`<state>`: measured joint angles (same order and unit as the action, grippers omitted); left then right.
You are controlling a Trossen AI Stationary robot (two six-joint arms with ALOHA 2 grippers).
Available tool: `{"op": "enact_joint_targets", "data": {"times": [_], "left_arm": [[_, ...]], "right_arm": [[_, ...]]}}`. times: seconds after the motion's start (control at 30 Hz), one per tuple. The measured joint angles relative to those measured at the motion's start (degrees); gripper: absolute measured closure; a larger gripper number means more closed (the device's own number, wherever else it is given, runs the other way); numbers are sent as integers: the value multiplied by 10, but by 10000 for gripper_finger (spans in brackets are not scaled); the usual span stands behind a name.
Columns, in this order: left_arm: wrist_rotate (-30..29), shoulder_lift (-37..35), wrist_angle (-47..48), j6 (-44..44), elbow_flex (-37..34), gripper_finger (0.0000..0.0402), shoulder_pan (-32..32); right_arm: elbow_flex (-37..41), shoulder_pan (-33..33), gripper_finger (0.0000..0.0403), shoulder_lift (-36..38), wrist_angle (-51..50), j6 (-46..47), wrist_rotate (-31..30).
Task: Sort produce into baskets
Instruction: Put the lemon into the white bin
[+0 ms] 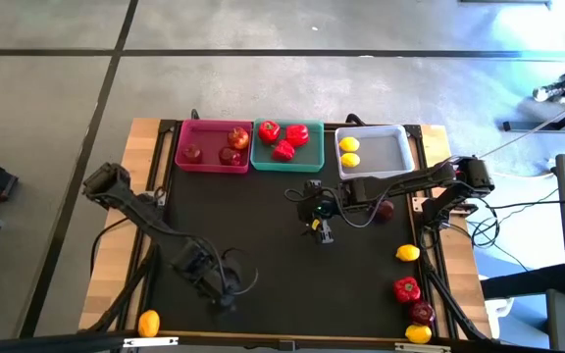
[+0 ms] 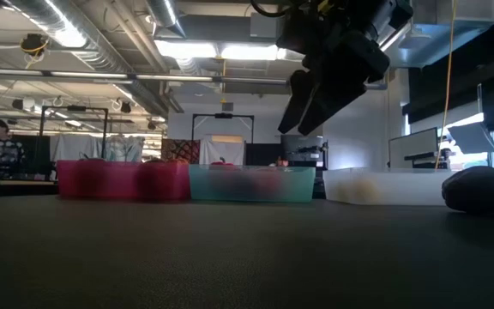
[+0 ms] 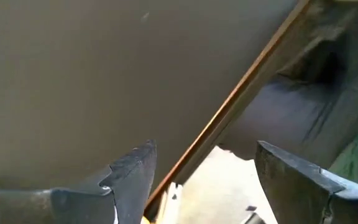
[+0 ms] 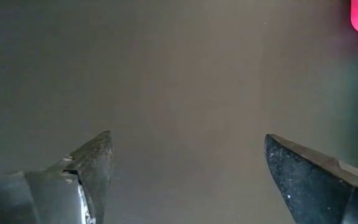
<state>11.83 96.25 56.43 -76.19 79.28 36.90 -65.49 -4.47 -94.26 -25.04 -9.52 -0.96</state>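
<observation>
The pink basket holds dark red apples. The teal basket holds three red peppers. The white basket holds two lemons. My right gripper hangs open and empty above the middle of the black mat; it also shows in the low view and in its wrist view. A dark apple lies on the mat under the right arm and shows in the low view. My left gripper is open and empty near the front left; it also shows in its wrist view.
At the front right a lemon, a red pepper, an apple and another lemon lie on the mat. A yellow-orange fruit lies at the front left corner. The table's near edge is close to the left gripper.
</observation>
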Motion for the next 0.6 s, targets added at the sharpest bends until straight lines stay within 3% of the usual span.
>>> {"op": "enact_joint_targets", "data": {"times": [0.4, 0.6], "left_arm": [[6, 7, 12, -303, -1, 137, 86], [92, 39, 12, -391, -1, 137, 121]], "right_arm": [[0, 0, 56, 0, 0, -17, -9], [0, 0, 56, 0, 1, -32, -10]]}}
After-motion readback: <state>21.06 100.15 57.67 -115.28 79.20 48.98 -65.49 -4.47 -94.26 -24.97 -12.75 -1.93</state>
